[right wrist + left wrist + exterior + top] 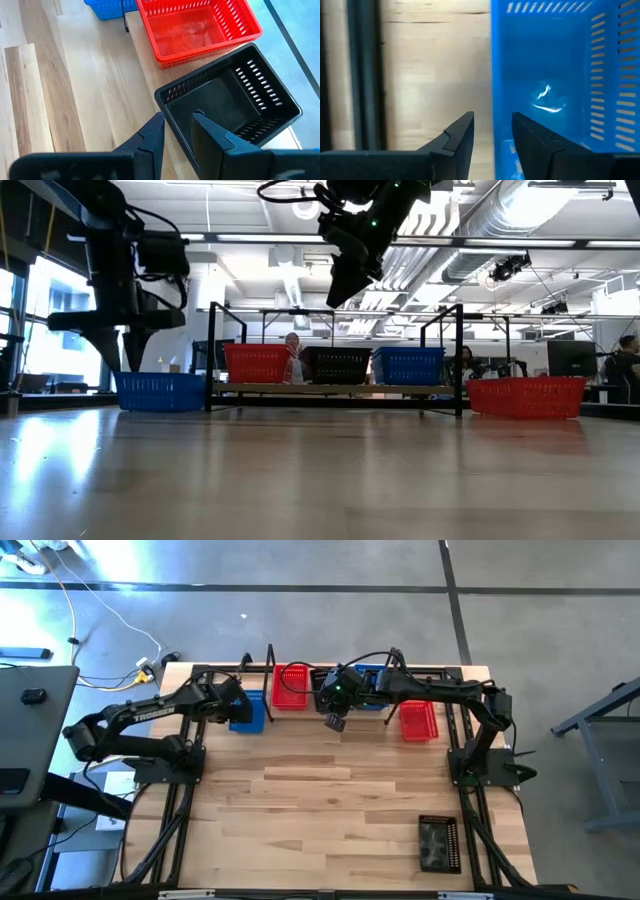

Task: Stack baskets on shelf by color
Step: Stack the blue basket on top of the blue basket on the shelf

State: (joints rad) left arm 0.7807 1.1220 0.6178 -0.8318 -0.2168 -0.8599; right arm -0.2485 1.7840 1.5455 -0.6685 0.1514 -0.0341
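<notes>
Baskets half sorted, two tools poised

Baskets sit three abreast on the shelf (335, 389): red basket (257, 363), black basket (338, 365), blue basket (408, 365). Left of the shelf a blue basket (246, 711) waits on the desk (330, 800); right of it, a red one (419, 720). The left tool (492, 131), slightly apart, straddles that blue basket's wall, likely about to clamp and lift. The right tool (177, 127) hangs above the shelf's black basket, slightly apart, holding nothing.
</notes>
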